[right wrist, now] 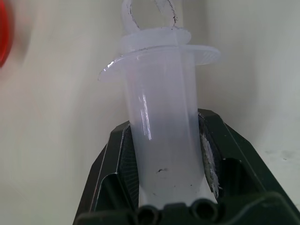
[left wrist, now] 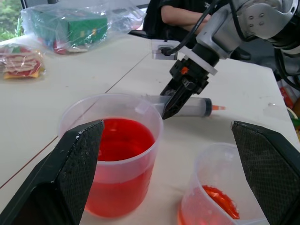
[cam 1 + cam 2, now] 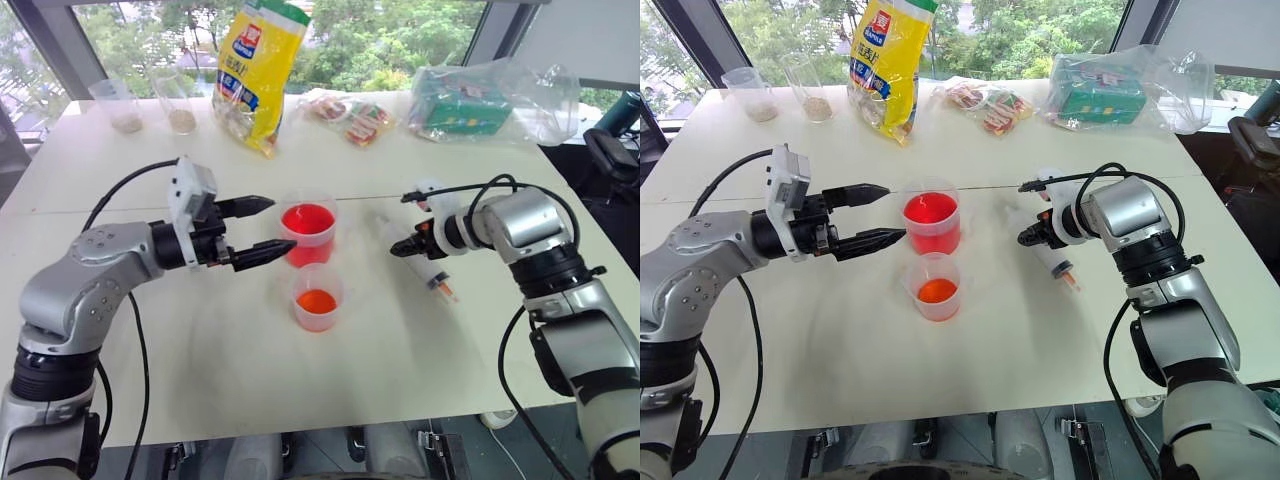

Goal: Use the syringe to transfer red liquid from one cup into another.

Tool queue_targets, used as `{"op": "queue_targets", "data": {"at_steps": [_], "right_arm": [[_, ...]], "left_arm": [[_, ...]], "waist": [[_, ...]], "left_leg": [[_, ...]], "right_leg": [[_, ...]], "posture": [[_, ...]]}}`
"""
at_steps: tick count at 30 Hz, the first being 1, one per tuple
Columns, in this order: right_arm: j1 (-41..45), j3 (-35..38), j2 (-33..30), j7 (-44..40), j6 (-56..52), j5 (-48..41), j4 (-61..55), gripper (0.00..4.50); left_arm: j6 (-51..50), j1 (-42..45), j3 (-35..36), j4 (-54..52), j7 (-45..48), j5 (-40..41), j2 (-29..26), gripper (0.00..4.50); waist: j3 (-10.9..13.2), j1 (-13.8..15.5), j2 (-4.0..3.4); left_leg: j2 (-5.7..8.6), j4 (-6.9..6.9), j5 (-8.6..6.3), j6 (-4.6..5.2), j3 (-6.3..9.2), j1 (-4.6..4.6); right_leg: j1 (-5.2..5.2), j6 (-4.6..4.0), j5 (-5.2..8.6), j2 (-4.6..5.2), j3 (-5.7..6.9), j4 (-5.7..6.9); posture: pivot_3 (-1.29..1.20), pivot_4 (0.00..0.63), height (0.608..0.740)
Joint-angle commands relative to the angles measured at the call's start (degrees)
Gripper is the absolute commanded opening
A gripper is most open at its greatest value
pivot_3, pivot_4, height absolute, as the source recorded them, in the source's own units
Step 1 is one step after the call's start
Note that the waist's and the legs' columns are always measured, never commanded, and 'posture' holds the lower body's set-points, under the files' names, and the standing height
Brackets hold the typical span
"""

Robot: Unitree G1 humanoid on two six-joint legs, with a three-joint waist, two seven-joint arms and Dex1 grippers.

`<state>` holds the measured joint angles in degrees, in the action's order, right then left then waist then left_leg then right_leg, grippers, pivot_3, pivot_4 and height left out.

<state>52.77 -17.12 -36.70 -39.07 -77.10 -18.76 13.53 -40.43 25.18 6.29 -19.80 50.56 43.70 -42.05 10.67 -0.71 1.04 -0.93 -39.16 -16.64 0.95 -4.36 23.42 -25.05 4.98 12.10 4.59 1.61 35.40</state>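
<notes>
Nearest, at centre: smaller clear cup (image 3: 318, 297) on white table (image 3: 200, 350), upright, with shallow orange-red liquid (image 3: 317, 301) at its bottom. Just behind it, almost touching: larger clear cup (image 3: 307, 232), upright, roughly half full of bright red liquid (image 2: 119, 143).

Left of both cups: left gripper (image 3: 262, 229), level above the table, pointing right toward the larger cup, jaws spread wide, nothing between them. One black fingertip near the larger cup's rim on its far-left side, the other just left of the cup's wall on its near side; whether either touches cannot be told. Seen along these fingers (image 2: 70, 164), both cups sit within the gap.

Right of the cups: syringe (image 3: 430, 272), lying on the table, orange tip toward the near right, plunger end toward the far left, well apart from both cups. Right gripper (image 3: 405, 247) angled down onto it, black fingers clamped on either side of the clear barrel near the flange, as shown close up (image 1: 161, 140). Barrel looks empty.

Farther back: yellow snack bag (image 3: 258, 70) standing upright at centre, small packets (image 3: 352, 115) just right of it, clear bag with green box (image 3: 470, 100) at far right, two clear cups of pale grains (image 3: 150, 100) at far left. Beyond the table's far right edge, a person's arm (image 2: 183, 16).
</notes>
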Motion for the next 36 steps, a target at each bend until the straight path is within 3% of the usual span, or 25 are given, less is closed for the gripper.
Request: {"op": "queue_targets", "data": {"at_steps": [1,6,9,12,19,24,36], "right_arm": [[-0.2,6.2,-1.2,2.0,-1.5,-0.6,-6.1,1.41],[-2.0,19.6,1.4,2.7,7.2,-5.4,-18.6,1.41],[-1.2,27.5,8.5,5.5,15.4,-8.8,-22.8,1.41],[-1.1,29.7,14.4,4.8,24.1,-11.5,-24.9,1.41],[-4.1,28.1,27.7,2.1,41.3,-16.0,-23.3,1.41],[-8.2,23.1,33.8,-0.4,54.1,-12.1,-17.4,1.41],[-14.7,16.8,36.4,-4.1,72.7,-4.5,-4.1,1.41]], "left_arm": [[2.0,2.6,1.1,1.3,1.3,-1.1,-0.9,4.48],[2.3,6.9,0.5,5.6,2.6,-2.7,-1.2,4.48],[2.5,9.1,0.0,7.4,3.6,-3.7,-1.4,4.48],[2.4,10.4,0.4,9.0,5.0,-4.1,-2.0,4.48],[1.1,12.2,0.9,9.7,5.5,-4.1,-2.7,4.48],[0.4,13.0,1.5,9.5,6.0,-3.7,-3.5,4.48],[0.0,16.3,0.8,10.3,4.5,-3.1,0.3,4.48]], "waist": [[0.0,0.1,-0.01],[0.0,0.1,-0.03],[0.0,-0.4,-0.02],[0.0,-0.3,-0.03],[0.0,-0.1,-0.03],[0.0,-0.2,-0.03],[0.0,-0.2,-0.05]], "left_leg": [[0.01,0.00,0.00,0.00,0.00,0.03],[0.04,0.00,0.00,0.00,-0.02,0.11],[0.00,0.03,0.00,0.00,-0.03,0.06],[-0.01,0.04,0.03,-0.06,-0.01,0.06],[-0.01,0.03,0.04,-0.08,0.00,0.06],[0.00,0.03,0.05,-0.08,0.01,0.05],[0.00,0.03,0.13,-0.23,0.01,0.04]], "right_leg": [[-0.02,0.00,0.00,0.00,0.01,-0.01],[-0.11,0.03,-0.02,0.01,0.01,-0.02],[-0.10,0.06,-0.03,-0.05,0.01,-0.01],[-0.15,0.06,-0.03,-0.11,0.02,0.09],[-0.12,0.06,-0.03,-0.01,0.03,0.12],[-0.10,0.06,-0.03,0.00,0.03,0.13],[-0.11,0.06,-0.03,-0.01,0.03,0.19]], "posture": [[0.00,0.150,0.740],[0.00,0.150,0.740],[0.00,0.150,0.740],[0.00,0.150,0.740],[0.00,0.150,0.740],[0.00,0.150,0.740],[0.00,0.150,0.740]]}}
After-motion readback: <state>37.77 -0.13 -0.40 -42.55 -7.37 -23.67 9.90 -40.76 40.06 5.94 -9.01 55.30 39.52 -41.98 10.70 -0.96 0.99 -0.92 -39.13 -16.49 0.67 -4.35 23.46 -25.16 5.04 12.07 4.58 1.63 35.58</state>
